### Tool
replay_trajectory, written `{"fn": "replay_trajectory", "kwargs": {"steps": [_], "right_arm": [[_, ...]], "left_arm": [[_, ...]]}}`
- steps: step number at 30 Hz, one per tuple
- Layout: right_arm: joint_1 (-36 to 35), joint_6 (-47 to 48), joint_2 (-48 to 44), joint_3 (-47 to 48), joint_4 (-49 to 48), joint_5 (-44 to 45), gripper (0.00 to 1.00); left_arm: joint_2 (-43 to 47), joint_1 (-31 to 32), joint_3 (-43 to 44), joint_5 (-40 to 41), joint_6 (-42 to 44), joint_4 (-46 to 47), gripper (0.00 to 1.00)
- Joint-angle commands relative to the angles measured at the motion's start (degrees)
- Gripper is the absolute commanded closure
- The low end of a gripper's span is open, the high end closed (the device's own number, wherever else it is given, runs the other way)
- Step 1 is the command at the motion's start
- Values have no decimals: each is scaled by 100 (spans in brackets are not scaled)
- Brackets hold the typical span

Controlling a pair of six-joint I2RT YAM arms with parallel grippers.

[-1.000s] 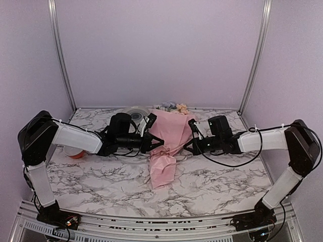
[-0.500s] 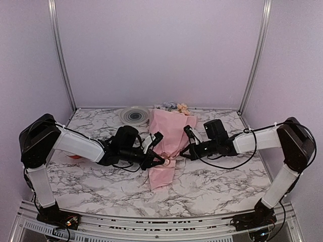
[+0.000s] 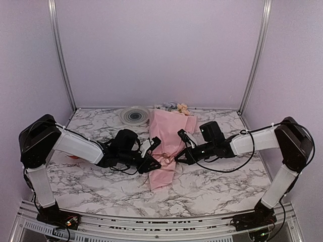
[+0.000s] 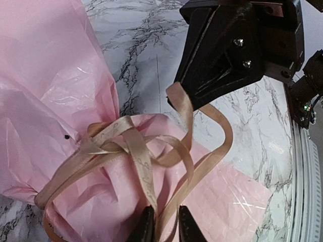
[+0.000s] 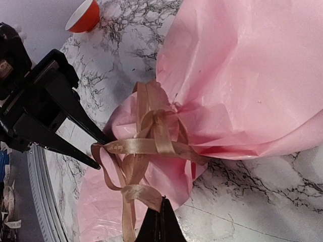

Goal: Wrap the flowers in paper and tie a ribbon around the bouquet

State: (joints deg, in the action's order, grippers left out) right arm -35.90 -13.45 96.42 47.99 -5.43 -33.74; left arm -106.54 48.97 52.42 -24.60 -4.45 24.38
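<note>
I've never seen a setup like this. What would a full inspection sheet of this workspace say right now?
Surface: marble-patterned table.
Job's things: pink paper bouquet lies centred, blooms at far end; tan ribbon tied loosely round its narrow part.
Clutter: white ringed disc at the back; small orange-red cup at left.
Grippers: right fingers shut on a ribbon end; left fingers slightly apart with ribbon strands between, grip unclear.
Cables: black loops hang along both arms.
Surroundings: lilac walls, metal corner posts.
</note>
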Motion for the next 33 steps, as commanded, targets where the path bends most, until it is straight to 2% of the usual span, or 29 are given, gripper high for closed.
{"fn": "replay_trajectory", "kwargs": {"steps": [1,5,8,11,12,13,15,17,18,21,24,27,33], "right_arm": [[-46,-146,102,228,-273,-126,100],[-87,-186,194,243,-349,-93,100],[-109,-145,244,295,-304,-77,100],[-110,-110,246,337,-231,-6,100],[-110,-104,247,342,-213,20,100],[-110,-105,253,343,-209,34,100],[-119,-133,254,336,-238,62,100],[-126,-147,244,334,-248,97,100],[-130,-151,231,337,-248,108,100],[-128,-142,205,343,-235,145,100],[-125,-140,227,375,-228,165,100],[-128,-150,263,383,-318,198,100],[-128,-181,356,421,-461,164,100]], "left_arm": [[328,-19,-89,-15,53,-162,74],[602,-79,-262,-88,184,-196,62],[826,-264,-356,-484,201,-206,49],[904,-478,-295,-844,144,-231,46],[849,-523,-205,-629,22,-276,48],[732,-570,28,-241,-118,-384,56],[362,-653,481,-13,-400,-660,73],[23,-642,842,-4,-620,-819,80],[-80,-607,949,15,-676,-883,80],[-193,-477,1147,173,-595,-1151,70],[-403,-424,1489,427,-392,-1927,64],[-633,-410,1754,526,-319,-2332,63],[-773,-283,1988,660,-262,-2416,65]]}}
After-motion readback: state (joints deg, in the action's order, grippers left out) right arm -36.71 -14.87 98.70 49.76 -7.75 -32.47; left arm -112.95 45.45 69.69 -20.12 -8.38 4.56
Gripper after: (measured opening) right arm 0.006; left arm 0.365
